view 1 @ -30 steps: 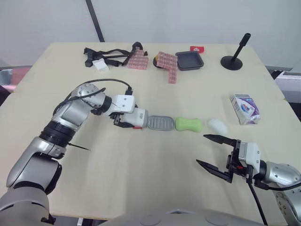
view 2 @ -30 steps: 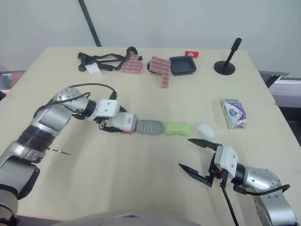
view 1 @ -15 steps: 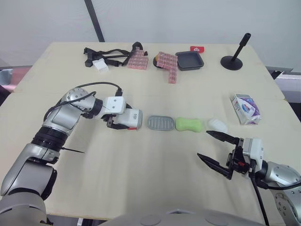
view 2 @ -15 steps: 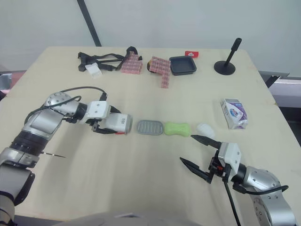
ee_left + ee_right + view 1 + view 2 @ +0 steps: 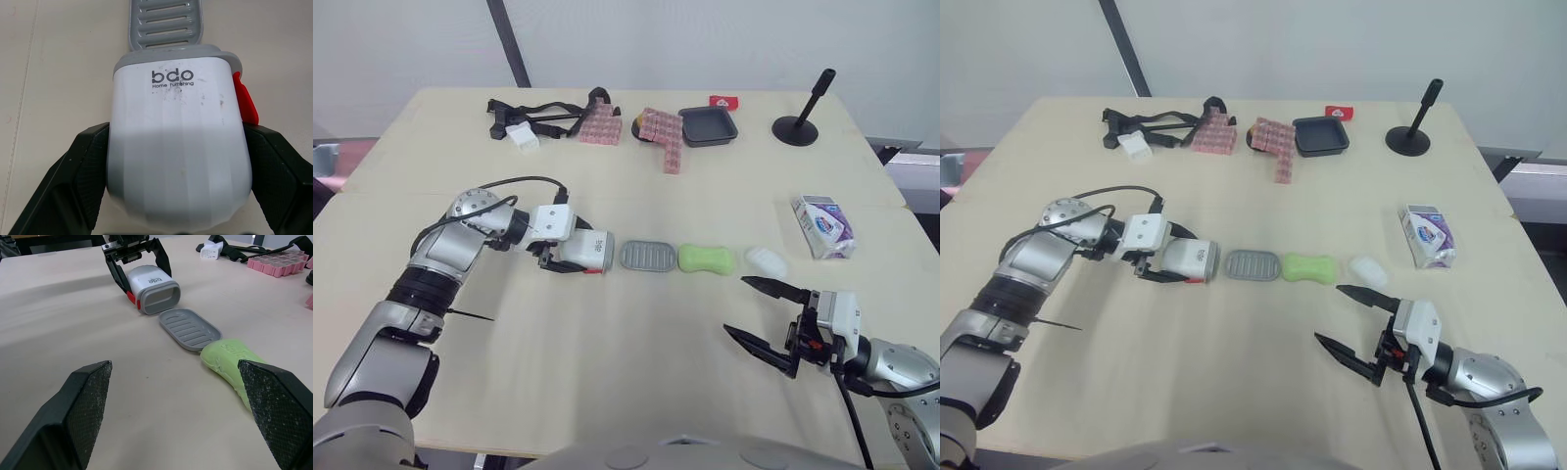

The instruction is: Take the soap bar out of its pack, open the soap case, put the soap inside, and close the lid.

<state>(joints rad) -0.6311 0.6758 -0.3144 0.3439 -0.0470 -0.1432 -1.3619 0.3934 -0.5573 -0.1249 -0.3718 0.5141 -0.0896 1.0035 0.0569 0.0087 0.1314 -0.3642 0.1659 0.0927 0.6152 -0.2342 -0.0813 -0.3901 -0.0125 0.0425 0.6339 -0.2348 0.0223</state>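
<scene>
Case (image 5: 178, 147) pulled off tray (image 5: 648, 256); L tool (image 5: 566, 258) clamps; "bdo" (Home Furnishing)

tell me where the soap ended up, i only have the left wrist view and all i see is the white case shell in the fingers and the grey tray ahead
Observer: The green soap bar lies bare on the table, right at the far end of the grey tray, in line with the white case shell that the left gripper is clamped on.
Operator: ok, is the right gripper on it
Observer: No. The right gripper hovers open and empty over the table, nearer the robot than the soap and clear of it.
</scene>
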